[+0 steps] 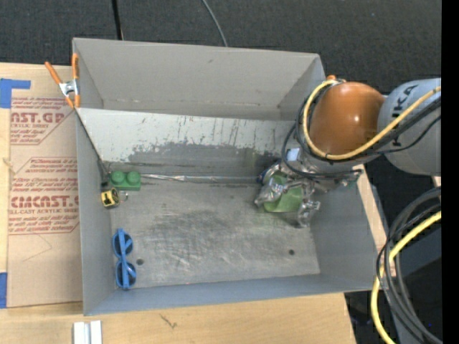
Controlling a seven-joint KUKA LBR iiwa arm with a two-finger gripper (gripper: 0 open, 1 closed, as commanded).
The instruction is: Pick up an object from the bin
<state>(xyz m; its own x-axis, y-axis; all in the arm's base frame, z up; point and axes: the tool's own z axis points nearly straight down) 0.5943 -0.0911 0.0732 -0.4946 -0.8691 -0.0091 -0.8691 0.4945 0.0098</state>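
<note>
Tool at right of bin, fingers seemingly tight round green thing, long axis indistinct.

- A block sits at the left of the bin.
- A small thing lies just below it.
- Glasses lie lower left.
- The gripper is over a lump, right.

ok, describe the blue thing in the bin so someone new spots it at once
Take the grey bin and follow its left wall down to the lower corner of the view. The blue thing lies on the floor there, two loops joined like small goggles. It is the only blue item; the green block and yellow piece sit further back along that wall.
</note>
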